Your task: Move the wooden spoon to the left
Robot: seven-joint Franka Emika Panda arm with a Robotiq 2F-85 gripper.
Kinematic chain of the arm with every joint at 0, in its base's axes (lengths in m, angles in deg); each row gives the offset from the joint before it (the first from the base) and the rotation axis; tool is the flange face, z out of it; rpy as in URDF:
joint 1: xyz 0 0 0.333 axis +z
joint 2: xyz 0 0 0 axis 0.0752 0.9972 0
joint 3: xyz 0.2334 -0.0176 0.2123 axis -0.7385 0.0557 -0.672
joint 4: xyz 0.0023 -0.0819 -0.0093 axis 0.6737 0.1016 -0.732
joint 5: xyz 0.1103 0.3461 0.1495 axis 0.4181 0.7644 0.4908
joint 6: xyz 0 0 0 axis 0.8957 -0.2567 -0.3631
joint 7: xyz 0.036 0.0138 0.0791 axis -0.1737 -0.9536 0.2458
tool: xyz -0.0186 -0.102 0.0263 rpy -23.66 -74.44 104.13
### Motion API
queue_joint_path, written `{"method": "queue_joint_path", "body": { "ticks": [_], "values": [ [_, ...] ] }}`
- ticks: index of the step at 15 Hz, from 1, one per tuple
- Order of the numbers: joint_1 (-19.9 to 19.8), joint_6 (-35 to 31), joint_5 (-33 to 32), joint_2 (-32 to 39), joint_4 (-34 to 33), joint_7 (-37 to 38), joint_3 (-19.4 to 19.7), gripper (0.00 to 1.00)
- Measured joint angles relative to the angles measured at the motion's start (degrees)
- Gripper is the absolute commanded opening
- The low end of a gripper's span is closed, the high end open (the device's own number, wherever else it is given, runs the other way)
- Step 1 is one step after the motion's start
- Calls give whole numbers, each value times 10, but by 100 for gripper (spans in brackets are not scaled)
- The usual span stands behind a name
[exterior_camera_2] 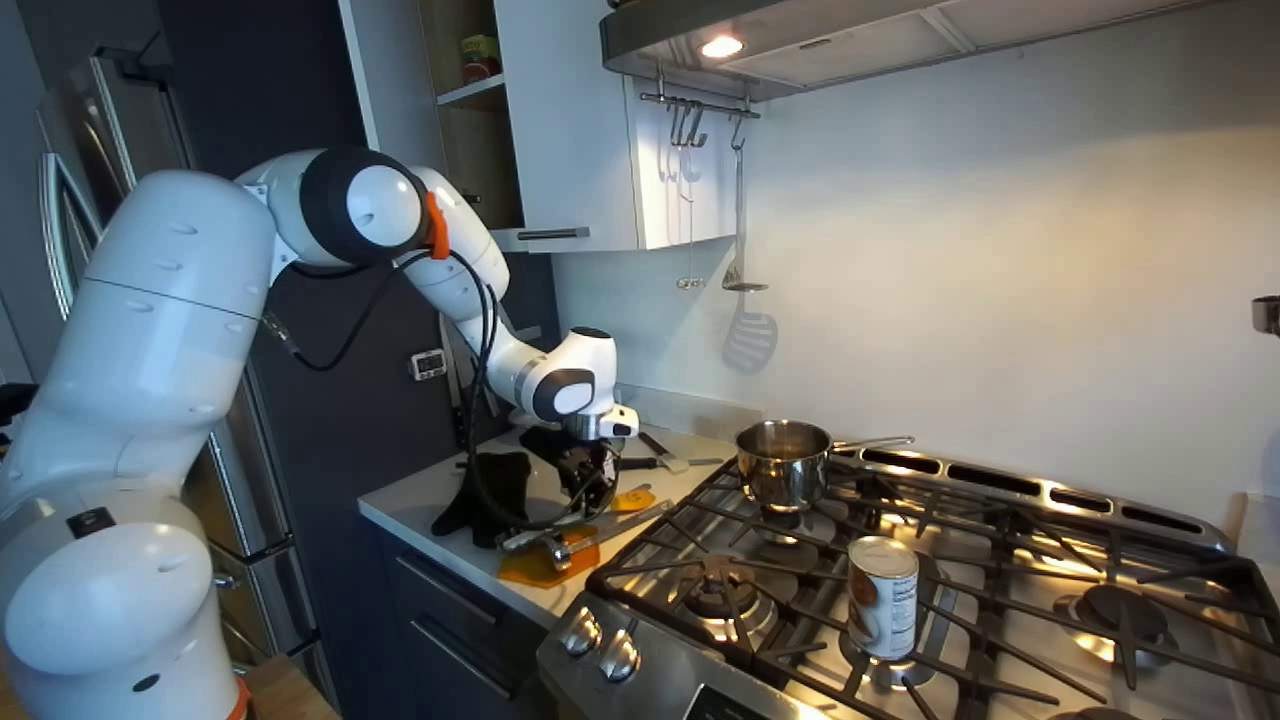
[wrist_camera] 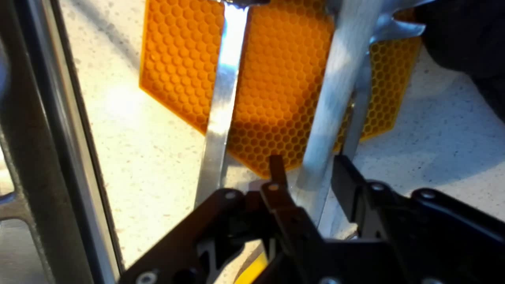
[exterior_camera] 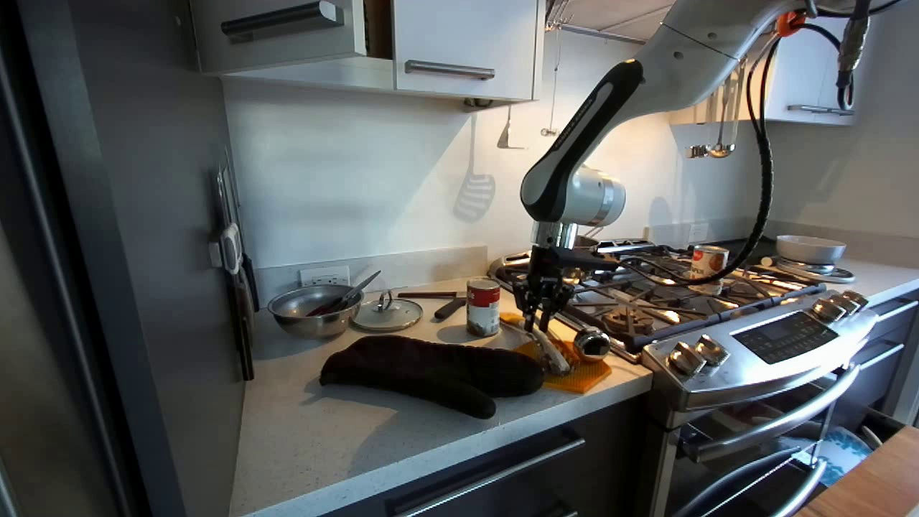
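while the gripper (wrist_camera: pixel 308 161) stands partly spread astride the metal utensil (wrist_camera: pixel 340 83), which lies partly over the orange mat (wrist_camera: pixel 276 67), with nothing visibly clamped, this seems the grasping step, calling next for pinching, lifting and shifting left.

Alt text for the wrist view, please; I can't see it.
At bottom, the gripper straddles a pale handle; whether it grips is unclear. The handle extends over an orange mat, a metal utensil left of it, dark mitt upper right, stove far left.
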Motion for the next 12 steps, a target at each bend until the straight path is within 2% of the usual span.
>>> {"method": "queue_joint_path", "body": {
  "ticks": [2, 3, 4, 6, 7, 8, 9, 10, 11, 12],
  "values": [
    [0, 0, 0, 0, -1, 0, 1, 17],
    [-1, 0, 0, 1, -2, 0, 1, 1],
    [-1, 0, 0, 2, -3, 0, 1, 0],
    [-1, 0, 0, 4, -3, 1, 2, 9],
    [-2, 0, 0, 5, -4, 1, 2, 16],
    [-2, 1, 0, 7, -5, 1, 2, 35],
    [-2, 3, 0, 8, -7, 1, 2, 36],
    [-2, 6, 0, 10, -10, 1, 2, 44],
    [-2, 8, 0, 12, -14, 1, 2, 45],
    [-2, 9, 0, 15, -17, 1, 2, 41]
  ]
}}
